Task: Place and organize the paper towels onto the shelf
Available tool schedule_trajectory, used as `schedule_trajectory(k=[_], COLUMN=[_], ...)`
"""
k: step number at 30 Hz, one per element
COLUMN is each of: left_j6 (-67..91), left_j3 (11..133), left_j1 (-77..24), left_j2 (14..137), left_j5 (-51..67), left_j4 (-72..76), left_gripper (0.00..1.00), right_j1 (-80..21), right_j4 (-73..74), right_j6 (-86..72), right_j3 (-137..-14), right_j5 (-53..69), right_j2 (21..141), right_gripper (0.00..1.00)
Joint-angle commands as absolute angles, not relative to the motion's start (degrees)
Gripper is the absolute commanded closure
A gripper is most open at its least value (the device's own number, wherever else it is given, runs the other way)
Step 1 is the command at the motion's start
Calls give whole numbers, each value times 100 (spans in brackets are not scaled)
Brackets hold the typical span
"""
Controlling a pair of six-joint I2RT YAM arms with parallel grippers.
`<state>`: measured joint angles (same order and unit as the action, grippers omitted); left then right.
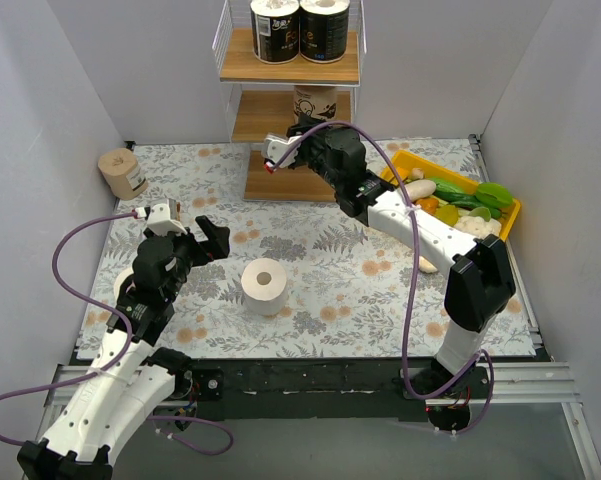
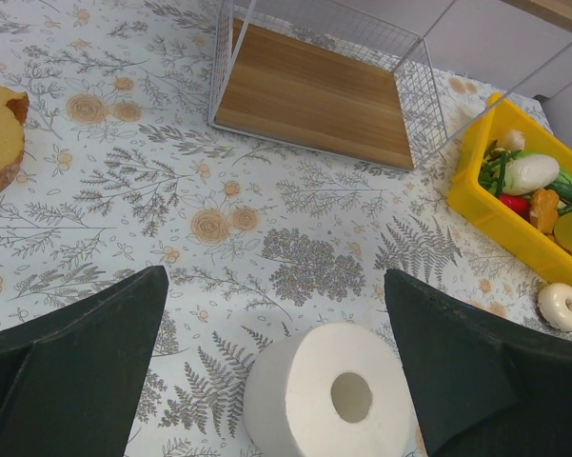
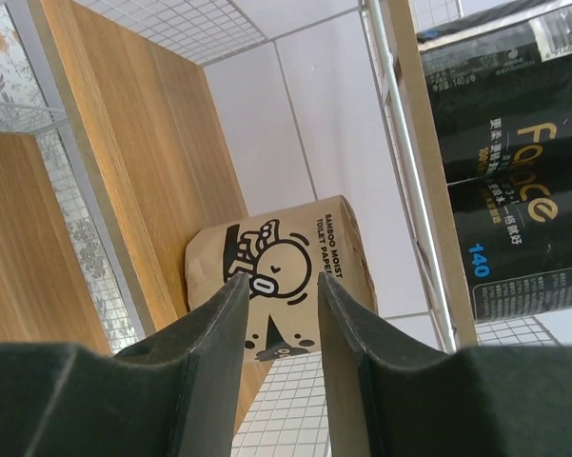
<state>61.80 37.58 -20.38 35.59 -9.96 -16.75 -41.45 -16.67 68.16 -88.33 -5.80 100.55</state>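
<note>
The shelf (image 1: 290, 70) stands at the back centre. Two black rolls (image 1: 275, 28) stand on its top board and a tan labelled roll (image 1: 315, 100) on its middle board. My right gripper (image 1: 298, 132) is at the front of the middle tier. In the right wrist view it (image 3: 281, 281) is slightly open and empty, with the tan roll (image 3: 295, 238) just beyond the fingertips. A white roll (image 1: 264, 286) stands on the table. My left gripper (image 2: 274, 278) is wide open to the left of it (image 2: 328, 395). A second tan roll (image 1: 122, 172) stands at the far left.
A yellow tray (image 1: 500, 225) of vegetables sits at the right, also in the left wrist view (image 2: 500, 224). The shelf's bottom board (image 2: 309, 95) is bare. Grey walls close in the table on three sides.
</note>
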Motion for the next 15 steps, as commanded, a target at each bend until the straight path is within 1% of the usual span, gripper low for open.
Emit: schedule_trajectory(k=[1, 6, 10, 15], left_j6=[6152, 6161, 6161, 6170], left_j3=[3946, 3946, 3955, 3973], left_j1=[-2030, -2030, -2030, -2030], left_j2=[3577, 3577, 3621, 3647], left_j5=[-1072, -1143, -1230, -1371], left_j4=[-1705, -1714, -1749, -1775], left_gripper=[2, 2, 2, 2], right_j1=[-4148, -4122, -4087, -3973], right_j4=[-2004, -2136, -2293, -2470], right_j6=[6706, 6522, 6732, 6618], right_j3=[-9017, -9280, -9720, -9844], right_j5=[-756, -852, -1169, -1379], right_j2=[10169, 10546, 11047, 11250], right_gripper=[58, 56, 56, 56])
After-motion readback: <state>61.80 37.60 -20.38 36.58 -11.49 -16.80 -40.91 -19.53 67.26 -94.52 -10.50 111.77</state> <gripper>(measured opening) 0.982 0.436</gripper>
